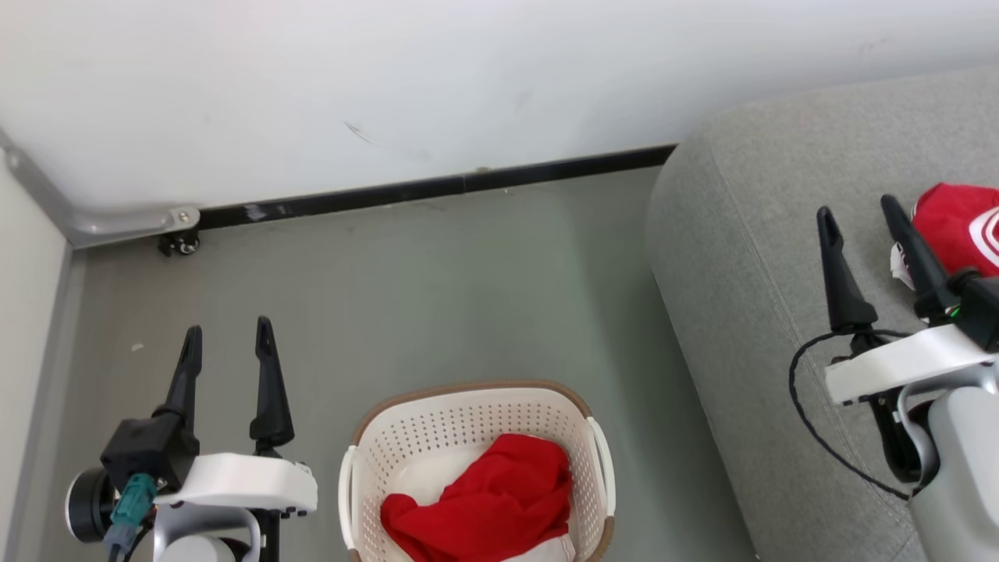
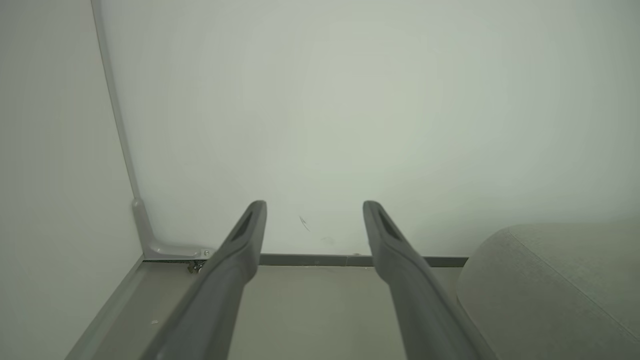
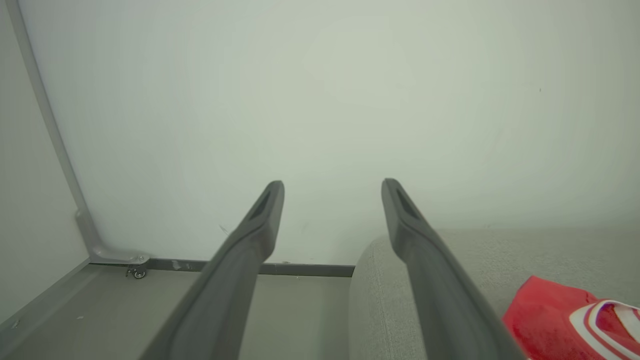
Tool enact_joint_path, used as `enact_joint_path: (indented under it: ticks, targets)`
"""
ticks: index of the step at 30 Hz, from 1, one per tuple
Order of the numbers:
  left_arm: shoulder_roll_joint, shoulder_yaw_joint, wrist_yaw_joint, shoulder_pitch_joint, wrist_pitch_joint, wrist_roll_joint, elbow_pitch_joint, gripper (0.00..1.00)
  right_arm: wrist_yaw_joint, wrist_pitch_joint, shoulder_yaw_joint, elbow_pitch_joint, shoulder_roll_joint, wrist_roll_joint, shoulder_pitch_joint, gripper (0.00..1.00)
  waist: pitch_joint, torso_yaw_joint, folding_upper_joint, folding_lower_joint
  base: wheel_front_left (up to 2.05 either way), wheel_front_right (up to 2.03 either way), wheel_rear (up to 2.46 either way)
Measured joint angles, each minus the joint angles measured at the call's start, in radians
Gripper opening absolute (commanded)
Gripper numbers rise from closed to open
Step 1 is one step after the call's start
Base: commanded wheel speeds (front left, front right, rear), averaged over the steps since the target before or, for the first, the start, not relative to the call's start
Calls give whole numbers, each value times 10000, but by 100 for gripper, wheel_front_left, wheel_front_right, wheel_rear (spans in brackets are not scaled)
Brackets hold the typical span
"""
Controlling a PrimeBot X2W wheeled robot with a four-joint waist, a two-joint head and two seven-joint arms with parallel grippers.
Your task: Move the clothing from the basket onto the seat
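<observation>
Down in the basket (image 1: 406, 445) lies one red garment (image 1: 488, 499), bunched toward its near side, while a second garment (image 1: 956, 222) sits on the seat (image 1: 741, 273) at the far right. The right gripper (image 1: 857, 209) hovers over the seat just left of that second garment, fingers spread and empty. The left gripper (image 1: 226, 332), likewise spread with nothing in it, hangs over the floor (image 1: 437, 273) left of the basket, apart from it.
</observation>
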Motion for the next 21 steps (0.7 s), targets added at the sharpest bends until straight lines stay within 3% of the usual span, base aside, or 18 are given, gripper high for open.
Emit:
enact_joint_path:
  ticks: [21]
  targets:
    - [-119,-508,-242,828,0,366,761,100,0,77,-270,-441,1576,-830,2448,100,-1356,874,0,0,0,0,0]
